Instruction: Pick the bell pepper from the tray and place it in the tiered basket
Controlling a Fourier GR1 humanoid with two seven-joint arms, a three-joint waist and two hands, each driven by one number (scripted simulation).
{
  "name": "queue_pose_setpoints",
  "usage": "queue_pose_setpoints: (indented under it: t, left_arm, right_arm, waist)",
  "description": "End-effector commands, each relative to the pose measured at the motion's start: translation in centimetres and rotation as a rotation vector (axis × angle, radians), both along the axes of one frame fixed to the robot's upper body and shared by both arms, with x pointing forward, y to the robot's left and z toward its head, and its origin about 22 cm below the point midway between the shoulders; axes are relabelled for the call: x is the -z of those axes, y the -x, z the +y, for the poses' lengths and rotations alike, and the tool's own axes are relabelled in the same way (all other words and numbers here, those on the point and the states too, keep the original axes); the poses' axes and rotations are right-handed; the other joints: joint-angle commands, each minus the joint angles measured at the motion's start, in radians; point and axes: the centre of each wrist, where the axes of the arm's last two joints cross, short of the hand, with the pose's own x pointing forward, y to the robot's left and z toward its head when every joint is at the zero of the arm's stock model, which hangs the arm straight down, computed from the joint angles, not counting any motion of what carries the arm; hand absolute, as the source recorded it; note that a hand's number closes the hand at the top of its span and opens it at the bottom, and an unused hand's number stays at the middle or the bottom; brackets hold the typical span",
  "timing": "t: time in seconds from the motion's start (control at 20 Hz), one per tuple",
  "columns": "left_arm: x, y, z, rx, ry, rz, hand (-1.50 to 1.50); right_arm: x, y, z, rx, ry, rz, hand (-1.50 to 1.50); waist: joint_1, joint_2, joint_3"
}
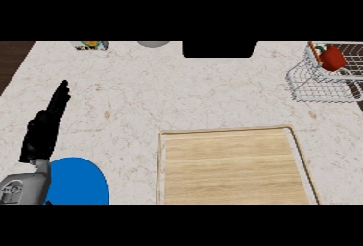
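A red bell pepper with a green stem lies in the upper level of the white wire tiered basket at the far right of the counter. The wooden tray sits at the lower middle with nothing on it. My left hand stands at the left side of the counter, fingers straight and pointing away from me, holding nothing. It is far from both the tray and the basket. No right hand shows anywhere in the head view.
A blue plate lies at the lower left, partly under my left forearm. At the counter's far edge are a black box, a grey round object and a small printed package.
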Motion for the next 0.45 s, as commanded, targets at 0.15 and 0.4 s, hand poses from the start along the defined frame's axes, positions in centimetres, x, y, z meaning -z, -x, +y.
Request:
queue_pose_setpoints:
  t: [0.15,0.4]
  left_arm:
    - [1.5,0.5,-0.4,-0.021,-0.01,0.003,0.0]
    - [0.1,-0.5,-0.3,-0.003,-0.004,-0.016,0.0]
  right_arm:
    - [-0.1,8.9,-7.7,-0.015,-0.092,0.011,-1.5]
    - [1.2,14.1,-10.7,-0.029,-0.138,-0.073,-1.5]
  waist:
    - [-0.009,0.003,0.001]
    - [-0.003,0.008,0.004]
